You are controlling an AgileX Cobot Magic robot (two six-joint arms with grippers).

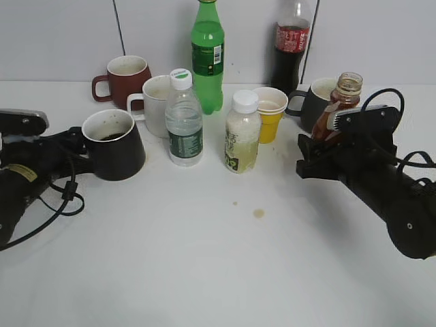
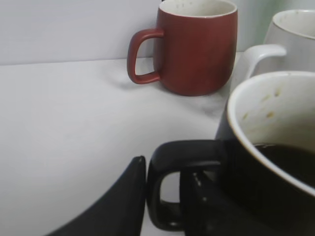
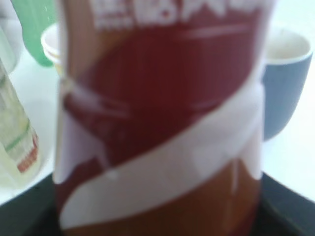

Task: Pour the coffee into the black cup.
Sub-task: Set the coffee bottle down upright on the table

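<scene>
Your right end effector [image 1: 320,153] is closed around the upright coffee bottle [image 1: 340,102], and the black cup [image 1: 112,144], handle between the left end effector [image 2: 162,196] fingers, stands far left across the surface [image 1: 218,259].

Glossy black ceramic cup [image 1: 114,144], speckled cream interior. Brown plastic coffee bottle [image 1: 338,104]: red label, white swirl band.

The left arm [image 1: 27,177] lies low at nine o'clock, reaching toward three o'clock. The left gripper [image 2: 162,196] has its fingers around the black cup's handle [image 2: 170,184], not yet closed on it. The right arm [image 1: 388,191] comes from four o'clock; the right gripper [image 1: 320,153] clamps the coffee bottle [image 3: 157,118] upright.
</scene>
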